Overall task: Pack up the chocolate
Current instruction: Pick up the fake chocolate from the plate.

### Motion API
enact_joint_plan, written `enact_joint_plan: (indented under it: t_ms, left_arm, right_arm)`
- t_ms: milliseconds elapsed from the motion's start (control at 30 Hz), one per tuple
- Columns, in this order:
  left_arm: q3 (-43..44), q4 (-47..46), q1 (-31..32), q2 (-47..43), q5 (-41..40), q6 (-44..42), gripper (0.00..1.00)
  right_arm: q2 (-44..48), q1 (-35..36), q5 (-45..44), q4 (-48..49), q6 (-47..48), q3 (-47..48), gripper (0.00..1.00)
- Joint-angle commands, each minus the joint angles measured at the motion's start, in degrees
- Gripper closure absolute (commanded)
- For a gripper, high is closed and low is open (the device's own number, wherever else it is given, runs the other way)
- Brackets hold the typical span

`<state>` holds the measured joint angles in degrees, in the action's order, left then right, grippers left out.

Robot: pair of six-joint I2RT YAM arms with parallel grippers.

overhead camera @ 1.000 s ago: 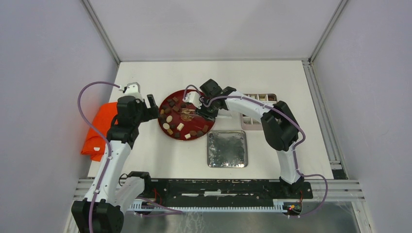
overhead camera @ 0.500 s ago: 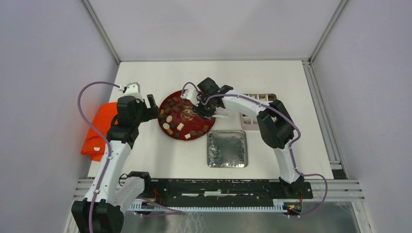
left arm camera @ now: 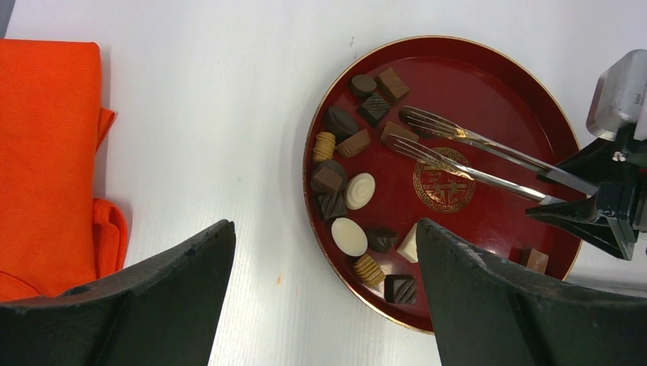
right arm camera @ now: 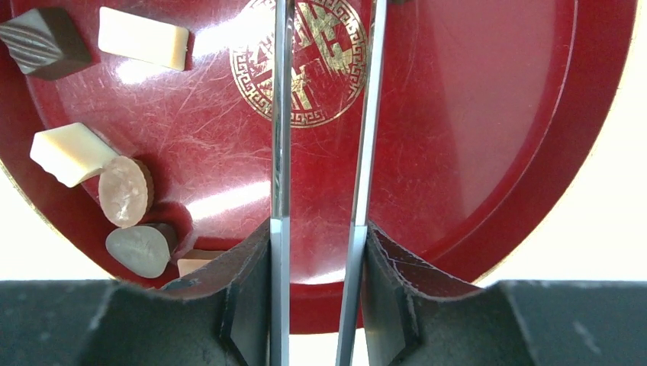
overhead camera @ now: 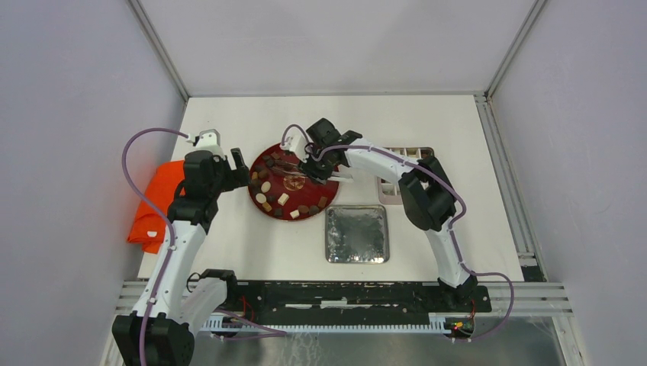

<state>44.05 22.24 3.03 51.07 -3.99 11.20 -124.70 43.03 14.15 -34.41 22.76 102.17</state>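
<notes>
Several chocolate pieces [left arm camera: 349, 236], dark, light brown and cream-white, lie along the left side of the dark-red plate [left arm camera: 488, 99]. My right gripper [overhead camera: 314, 169] is shut on metal tongs [left arm camera: 473, 156] and reaches over the plate. The tong tips stand slightly apart beside a light brown piece [left arm camera: 397, 131]. In the right wrist view my gripper [right arm camera: 319, 244] presses both tong arms [right arm camera: 281, 152], with chocolates [right arm camera: 143, 36] to the left. My left gripper [left arm camera: 324, 229] is open and empty, hovering over the plate's left rim.
An orange cloth [overhead camera: 152, 206] lies left of the plate. A shallow metal tray [overhead camera: 357, 233] sits in front of the plate's right side. The pale grid box [overhead camera: 397, 194] lies at the right, partly hidden by my right arm.
My right gripper has carried the tongs slightly leftward over the plate. The left arm has not moved.
</notes>
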Motion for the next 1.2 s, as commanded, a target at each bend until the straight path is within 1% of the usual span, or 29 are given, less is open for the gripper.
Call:
enact_joint_plan:
  t_ms: [0,100,200,300,367,400,600,800,933,1067,1167]
  left_arm:
    - [0.4,-1.0,-0.2,0.3,-0.3,-2.7,0.07]
    - [0.4,-1.0,-0.1,0.4,-0.2,-2.7,0.07]
    - [0.4,-1.0,-0.1,0.5,-0.2,-2.7,0.07]
    - [0.4,-1.0,-0.2,0.6,-0.2,-2.6,0.07]
    - [0.5,-1.0,-0.2,0.6,-0.2,-2.7,0.07]
    - [0.5,-1.0,-0.1,0.5,-0.1,-2.6,0.07]
    - [0.4,-1.0,-0.1,0.3,-0.2,-2.7,0.07]
    - [0.3,-0.9,-0.1,-0.3,-0.3,-2.5,0.07]
    - [0.2,-1.0,-0.1,-1.1,-0.4,-2.4,0.07]
    - [0.2,-1.0,-0.1,-1.1,0.0,-2.2,0.07]
    - [0.3,-1.0,-0.1,-0.8,0.3,-2.2,0.07]
  right_arm:
    - [-1.3,0.2,1.1,0.7,-1.1,3.3,0.6]
    - [-1.5,0.2,1.2,0.5,-0.9,3.6,0.66]
    - [-1.0,0.2,1.3,0.3,-0.5,3.5,0.79]
    - [1.4,0.1,1.9,0.7,0.0,1.9,0.92]
    - [4.0,0.0,2.2,1.4,0.3,0.2,0.99]
    - [5.4,-0.1,2.3,1.6,0.5,-0.8,1.0]
    - [14.8,-2.8,7.2,2.6,2.3,-9.3,1.0]
    - [28.3,-8.1,14.8,2.9,7.8,-22.4,1.0]
    - [37.7,-16.1,18.6,1.4,10.8,-30.8,1.0]
    - [46.4,-24.1,17.7,-0.4,12.3,-38.3,1.0]
    - [50.6,-31.5,18.3,-2.1,13.0,-41.9,1.0]
